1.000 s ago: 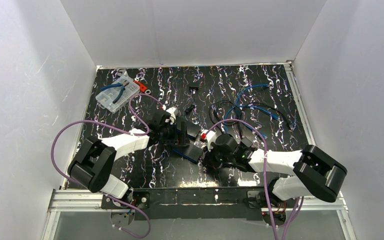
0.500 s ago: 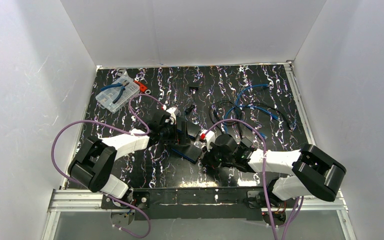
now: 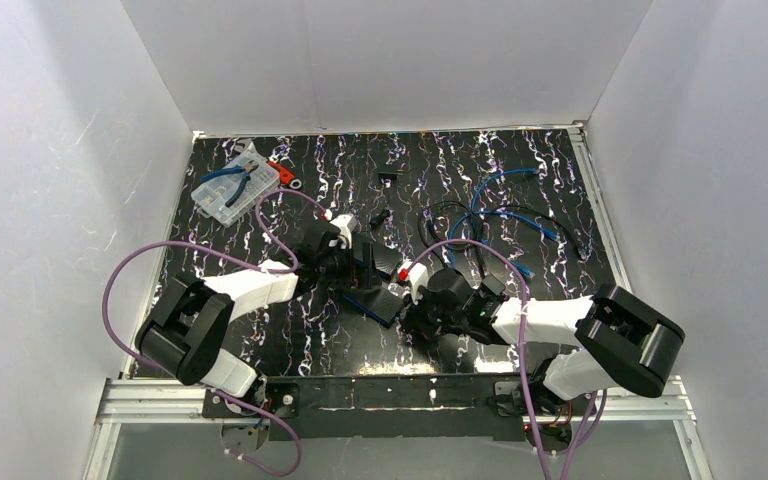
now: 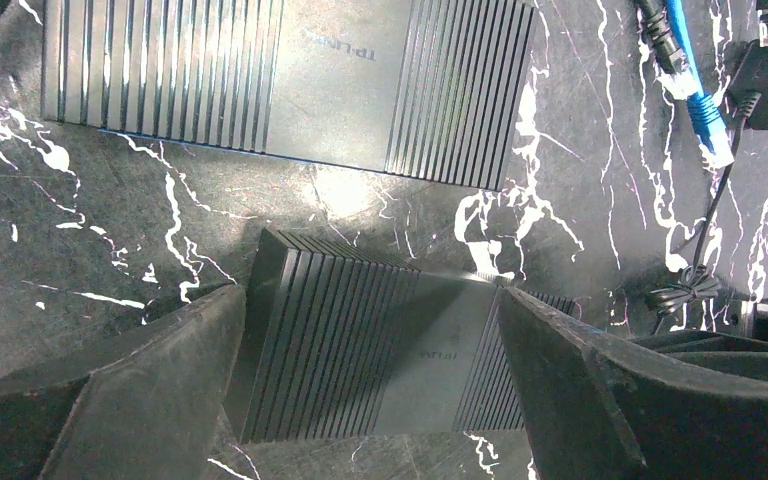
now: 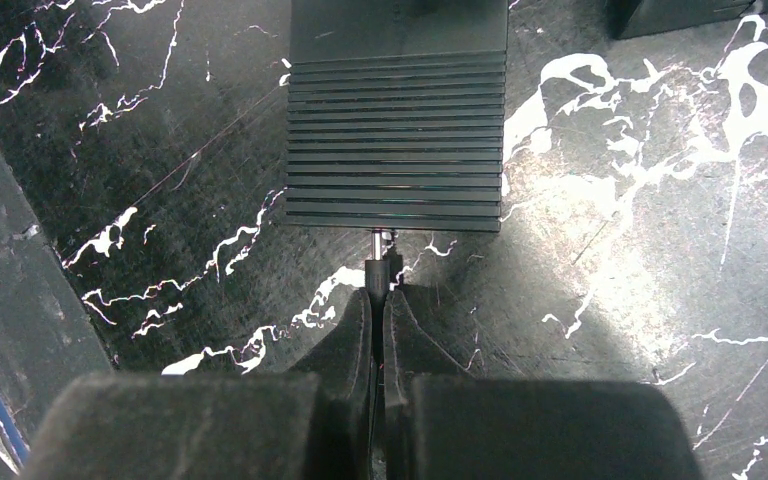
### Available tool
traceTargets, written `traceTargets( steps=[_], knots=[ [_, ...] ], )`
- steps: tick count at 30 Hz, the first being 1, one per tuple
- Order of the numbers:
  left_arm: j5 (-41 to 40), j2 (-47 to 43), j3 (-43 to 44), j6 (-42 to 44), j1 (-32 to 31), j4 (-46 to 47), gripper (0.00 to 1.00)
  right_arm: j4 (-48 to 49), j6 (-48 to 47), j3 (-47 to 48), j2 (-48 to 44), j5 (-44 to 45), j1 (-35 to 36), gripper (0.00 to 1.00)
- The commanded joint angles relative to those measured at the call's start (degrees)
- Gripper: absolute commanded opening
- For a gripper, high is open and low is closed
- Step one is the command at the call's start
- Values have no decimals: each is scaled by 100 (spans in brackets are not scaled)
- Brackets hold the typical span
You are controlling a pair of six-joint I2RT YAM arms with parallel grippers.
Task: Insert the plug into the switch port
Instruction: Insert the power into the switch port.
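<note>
In the right wrist view my right gripper (image 5: 378,300) is shut on a thin black barrel plug (image 5: 377,272). Its metal tip touches the near edge of a ribbed black switch (image 5: 397,130). In the top view that gripper (image 3: 408,300) sits just right of this switch (image 3: 385,304) at the table's near middle. My left gripper (image 3: 362,262) is just behind it. In the left wrist view its fingers (image 4: 160,390) stand wide on both sides of a small ribbed switch (image 4: 360,350) but do not grip it. A larger TP-Link box (image 4: 280,80) lies beyond.
A clear parts box with blue pliers (image 3: 235,187) and a red piece (image 3: 282,172) sit at the back left. Blue cables (image 3: 505,215) and black cables (image 3: 440,215) lie at the back right. A blue network plug (image 4: 705,120) lies near the left gripper.
My right gripper has crept left toward the switch with the plug. The switch in front of it has shifted slightly. The left gripper has barely moved.
</note>
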Motion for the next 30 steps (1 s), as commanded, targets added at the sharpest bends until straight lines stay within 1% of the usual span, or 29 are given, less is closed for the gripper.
traceTargets(
  steps=[1,21,30],
  knots=[
    [212,101,-311,11,-22,-355,98,516,-90,61,21,88,43,1],
    [232,102,-396,37,-32,-329,98,475,-212,39,-307,470,107,1],
    [189,71,-383,61,-32,-375,98,433,-245,39,-303,524,130,1]
  ],
)
